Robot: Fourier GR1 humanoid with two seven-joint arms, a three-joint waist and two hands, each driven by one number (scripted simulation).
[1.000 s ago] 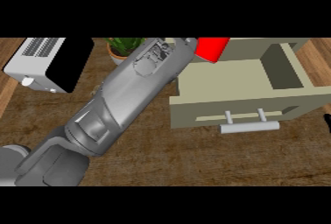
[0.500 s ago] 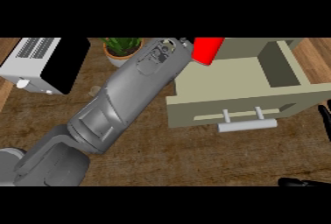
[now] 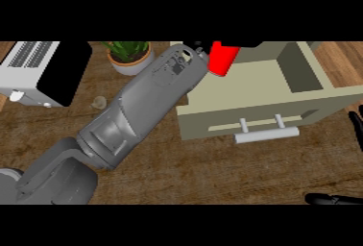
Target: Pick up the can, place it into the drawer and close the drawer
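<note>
The desk was dark wood grain, bare across its lower middle. At its left edge stood a white and black toaster, and just right of it a potted plant in a pale pot. The left forearm ran diagonally up from the lower left corner. The left robot hand was mostly hidden at the top edge, so I could not tell its fingers; the red can was right against it, above the open drawer's rear left corner. The beige drawer held nothing, its handle facing front. The right robot hand showed only dark fingertips at the right edge, fingers straight.
</note>
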